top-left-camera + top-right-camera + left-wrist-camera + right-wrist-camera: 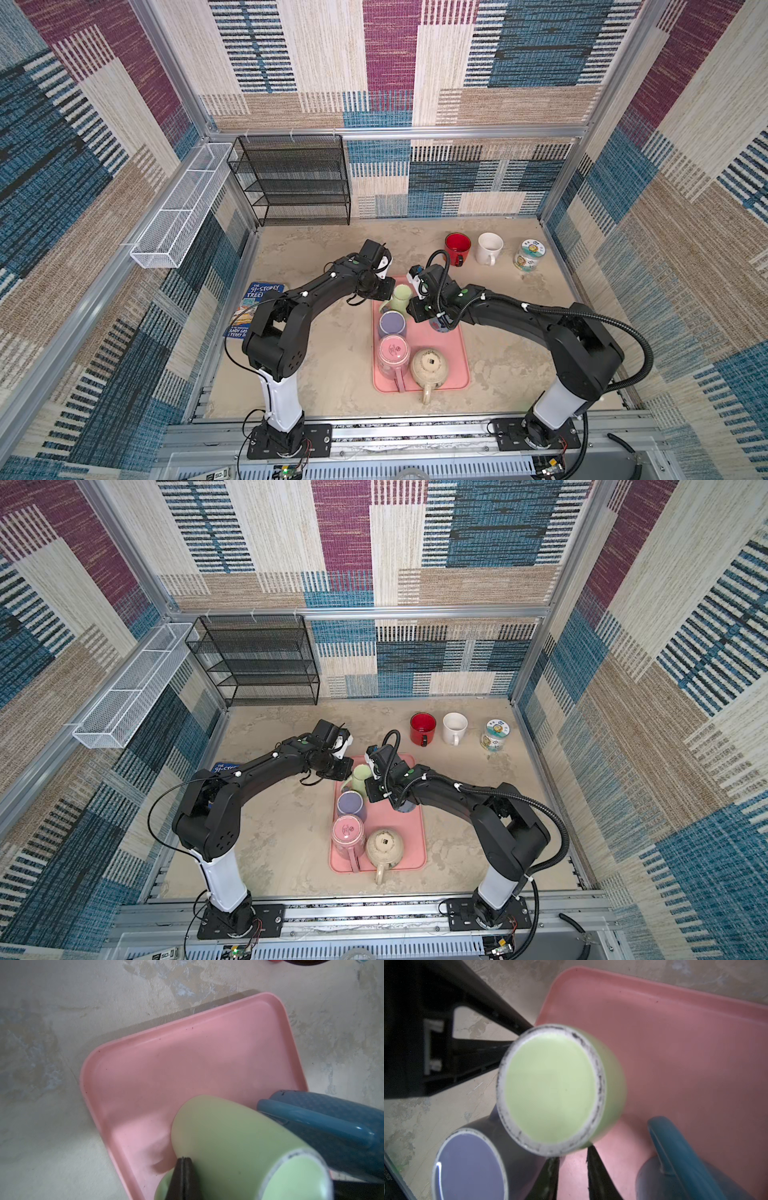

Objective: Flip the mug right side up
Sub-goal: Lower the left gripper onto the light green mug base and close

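The light green mug [401, 298] [361, 776] leans bottom-up at the far end of the pink tray [451, 353] [411, 837]. Its white-ringed base [550, 1088] faces the right wrist camera, and its mouth end touches the tray floor [187, 1064]. My left gripper [184, 1160] is shut, its tips pressed against the mug's side [228, 1136] next to the handle. My right gripper [572, 1156] stands narrowly open at the rim of the base, with bare tray showing between its fingers. In both top views the two grippers flank the mug from left [384, 291] and right [413, 309].
Also bottom-up on the tray are a purple mug [392, 324], a pink mug [392, 353], a beige mug [430, 365] and a blue mug [332, 1126] under the right arm. A red mug [457, 248], white mug [489, 248] and jar [528, 254] stand behind. A book [255, 307] lies left.
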You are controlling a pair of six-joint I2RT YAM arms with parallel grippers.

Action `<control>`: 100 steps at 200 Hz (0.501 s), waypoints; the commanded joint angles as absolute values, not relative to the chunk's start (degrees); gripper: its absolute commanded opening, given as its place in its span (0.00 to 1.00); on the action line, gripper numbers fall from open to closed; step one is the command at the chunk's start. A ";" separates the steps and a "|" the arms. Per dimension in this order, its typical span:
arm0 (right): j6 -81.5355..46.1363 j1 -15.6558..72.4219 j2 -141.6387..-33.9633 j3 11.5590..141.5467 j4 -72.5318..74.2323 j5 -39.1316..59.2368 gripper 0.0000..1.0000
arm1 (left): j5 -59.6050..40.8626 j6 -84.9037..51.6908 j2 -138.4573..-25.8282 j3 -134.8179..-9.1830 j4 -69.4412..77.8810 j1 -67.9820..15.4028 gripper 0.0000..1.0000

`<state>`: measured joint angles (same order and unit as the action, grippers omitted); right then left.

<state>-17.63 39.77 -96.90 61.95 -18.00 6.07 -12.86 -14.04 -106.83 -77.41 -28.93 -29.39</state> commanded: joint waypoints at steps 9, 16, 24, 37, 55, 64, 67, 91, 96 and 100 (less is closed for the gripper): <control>-16.48 38.72 -98.75 64.55 -16.26 5.16 0.26 | -15.03 -15.45 -106.48 -76.82 -28.90 -29.74 0.00; -16.39 38.29 -99.23 65.05 -16.26 5.23 0.26 | -15.03 -15.47 -106.48 -76.82 -28.92 -29.79 0.00; -16.27 37.88 -99.71 65.79 -16.39 5.46 0.26 | -15.03 -15.51 -106.35 -76.82 -28.92 -29.79 0.00; -16.18 37.29 -100.40 66.76 -16.61 6.01 0.26 | -15.28 -15.73 -106.22 -76.82 -28.76 -29.84 0.00; -15.67 36.71 -101.33 68.04 -16.87 6.32 0.26 | -15.47 -16.07 -105.91 -76.49 -28.16 -29.99 0.00; -15.62 36.35 -101.83 68.58 -16.96 6.49 0.25 | -15.45 -16.16 -105.84 -76.33 -27.89 -30.12 0.00; -15.64 36.24 -101.94 68.68 -16.90 6.60 0.25 | -15.47 -16.24 -105.82 -76.23 -27.78 -30.14 0.00; -15.87 35.13 -102.59 69.27 -16.36 7.76 0.25 | -15.44 -16.21 -105.57 -76.16 -27.65 -30.41 0.00; -15.86 34.92 -102.74 69.45 -16.35 7.91 0.25 | -15.34 -16.17 -105.43 -76.12 -27.59 -30.49 0.00; -15.90 34.77 -102.83 69.63 -16.39 7.98 0.25 | -15.30 -16.17 -105.26 -76.07 -27.65 -30.48 0.00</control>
